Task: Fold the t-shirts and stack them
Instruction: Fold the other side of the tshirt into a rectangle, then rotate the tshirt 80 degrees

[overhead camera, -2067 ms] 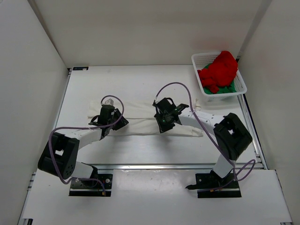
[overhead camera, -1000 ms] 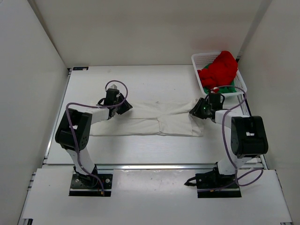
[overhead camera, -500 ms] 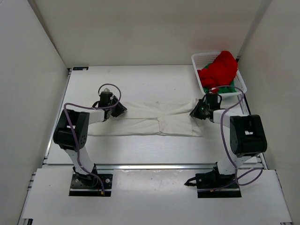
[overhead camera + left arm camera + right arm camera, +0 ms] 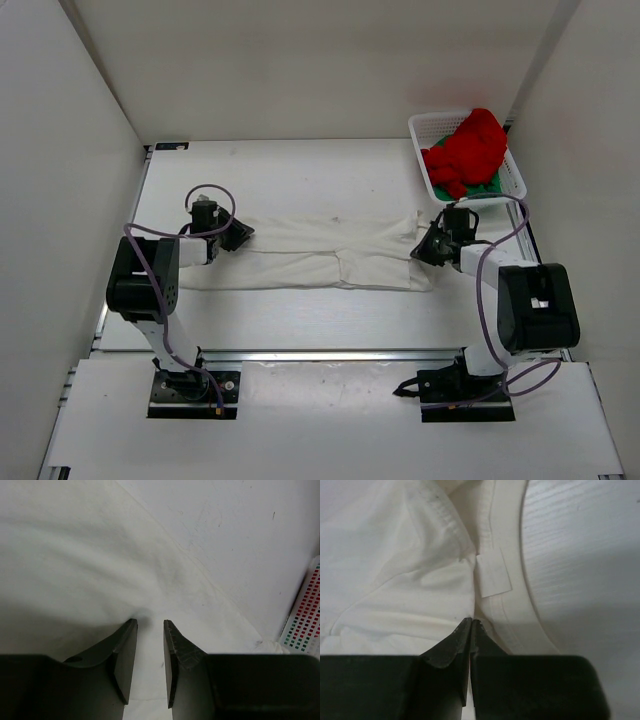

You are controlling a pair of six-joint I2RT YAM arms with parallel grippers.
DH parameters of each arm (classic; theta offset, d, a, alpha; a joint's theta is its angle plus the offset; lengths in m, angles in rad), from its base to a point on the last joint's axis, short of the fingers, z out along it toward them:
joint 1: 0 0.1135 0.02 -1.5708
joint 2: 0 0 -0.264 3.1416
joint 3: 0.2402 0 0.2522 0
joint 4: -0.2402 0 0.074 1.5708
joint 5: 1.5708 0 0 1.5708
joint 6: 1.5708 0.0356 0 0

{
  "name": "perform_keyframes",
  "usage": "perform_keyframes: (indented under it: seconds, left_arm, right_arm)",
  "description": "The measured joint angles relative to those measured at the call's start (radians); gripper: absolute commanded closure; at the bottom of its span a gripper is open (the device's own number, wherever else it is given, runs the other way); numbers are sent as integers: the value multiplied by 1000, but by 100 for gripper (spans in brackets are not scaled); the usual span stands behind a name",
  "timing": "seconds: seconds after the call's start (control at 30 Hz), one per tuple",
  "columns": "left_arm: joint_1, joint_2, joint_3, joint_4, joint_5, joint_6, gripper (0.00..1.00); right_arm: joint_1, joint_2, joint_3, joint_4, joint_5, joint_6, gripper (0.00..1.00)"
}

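Mid-table: white cloth t-shirt [image 4: 320, 250] lies flat on the white tabletop [image 4: 300, 180] as a long narrow band running L-R, sides folded in. Cream-ish vs the table, soft wrinkles, a few small dark specks. Layer edges show as a seam line near the middle of the band. Neck end points to the right side, other end to the left.

Right gripper [image 4: 425, 245] is at the neck end and clenched, tips meeting on a fold of the shirt. Wrist cam shows the pinch just below a small white rectangular neck label [image 4: 493, 573], with the ribbed collar band [image 4: 512, 580] curving past beside it and bare table beyond.

Left gripper [image 4: 235, 235] is at the far-left end, upper edge of the band. It's released: jaws apart w/ a narrow gap, tips down at the cloth, white fabric visible thru the gap.

Back-right corner: white plastic mesh basket [image 4: 430, 128], close beside the spread shirt's right end. Bright red cloth t-shirt [image 4: 468, 148] is heaped in it, crumpled, bulging over the rim. Green cloth t-shirt [image 4: 487, 188] is under the red one, only a strip showing at the near edge of the basket.
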Motion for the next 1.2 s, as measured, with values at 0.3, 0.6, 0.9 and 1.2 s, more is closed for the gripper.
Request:
perform_keyframes:
  seconds: [0.3, 0.6, 0.9, 1.2]
  left_arm:
    - [24, -76, -52, -26, -1, -14, 61]
    - [71, -215, -88, -29, -47, -7, 61]
    - [274, -185, -218, 5, 4, -86, 64]
    - [343, -246, -204, -60, -3, -115, 60]
  right_arm:
    - [-2, 11, 2, -32, -12, 13, 76]
    - [181, -44, 120, -79, 94, -45, 99]
    - [254, 209, 190, -42, 45, -64, 100]
    - [243, 500, 567, -109, -45, -69, 100]
